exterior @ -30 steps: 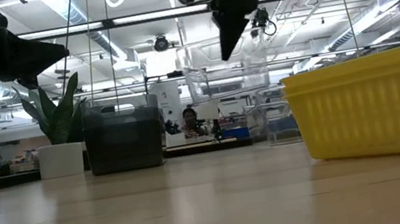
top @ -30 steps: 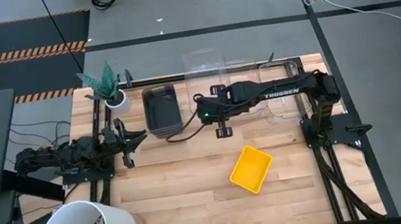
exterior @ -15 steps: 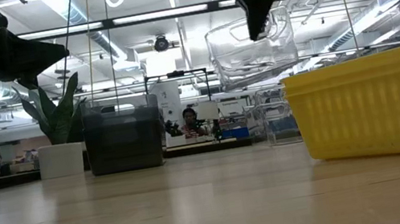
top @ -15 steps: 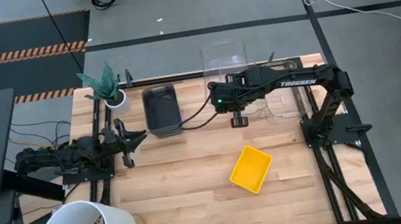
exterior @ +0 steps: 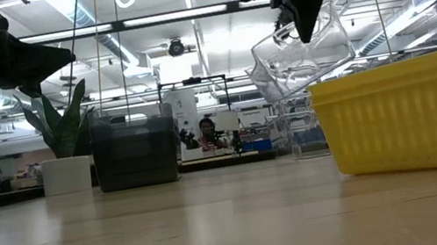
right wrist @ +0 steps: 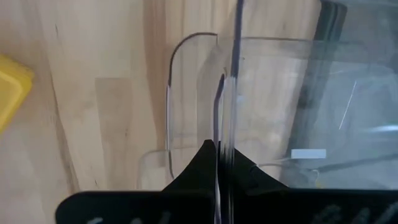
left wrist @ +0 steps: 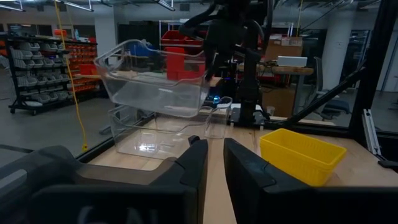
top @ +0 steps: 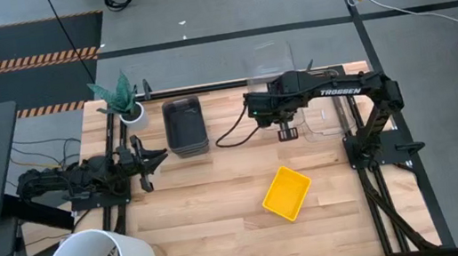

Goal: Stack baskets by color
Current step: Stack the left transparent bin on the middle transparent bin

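Right tool [exterior: 307, 34] clamped on airborne clear basket [exterior: 301, 60], yellow basket [exterior: 408, 113] nearby.

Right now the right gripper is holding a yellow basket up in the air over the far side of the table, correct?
Not quite. The right gripper holds a clear basket, not a yellow one, as the low view shows. The yellow basket sits on the table. The rest is right.
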`<state>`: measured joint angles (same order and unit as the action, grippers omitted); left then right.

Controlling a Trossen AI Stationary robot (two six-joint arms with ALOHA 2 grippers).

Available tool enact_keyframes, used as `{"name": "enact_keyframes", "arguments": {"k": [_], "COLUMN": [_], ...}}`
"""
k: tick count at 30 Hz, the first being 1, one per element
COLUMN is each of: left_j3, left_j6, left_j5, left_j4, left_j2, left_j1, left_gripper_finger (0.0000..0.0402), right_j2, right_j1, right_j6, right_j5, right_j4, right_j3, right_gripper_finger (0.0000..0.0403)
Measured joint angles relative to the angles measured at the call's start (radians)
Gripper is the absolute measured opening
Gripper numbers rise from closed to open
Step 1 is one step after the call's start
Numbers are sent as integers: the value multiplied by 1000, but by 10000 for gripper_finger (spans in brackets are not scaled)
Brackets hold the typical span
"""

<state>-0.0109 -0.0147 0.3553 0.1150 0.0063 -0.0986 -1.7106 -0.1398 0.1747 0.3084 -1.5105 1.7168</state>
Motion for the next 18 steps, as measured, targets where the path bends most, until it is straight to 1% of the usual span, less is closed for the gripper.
{"name": "enact_keyframes", "arguments": {"k": [7,11,18], "left_j3": [0,0,0], "left_j6": [0,0,0], "left_j5": [0,0,0], "left_j4": [0,0,0], "left_j2": [0,0,0], "left_j1": [0,0,0], "left_gripper_finger": [66,61,56], "right_j2": [0,0,-1], "right_j1": [-1,-2,-5], "right_j6": [15,15,45], "right_j5": [-38,-44,-77], "right_j4": [11,30,146], "right_j3": [-13,-72,-176], "right_gripper_finger": [5,5,4]}}
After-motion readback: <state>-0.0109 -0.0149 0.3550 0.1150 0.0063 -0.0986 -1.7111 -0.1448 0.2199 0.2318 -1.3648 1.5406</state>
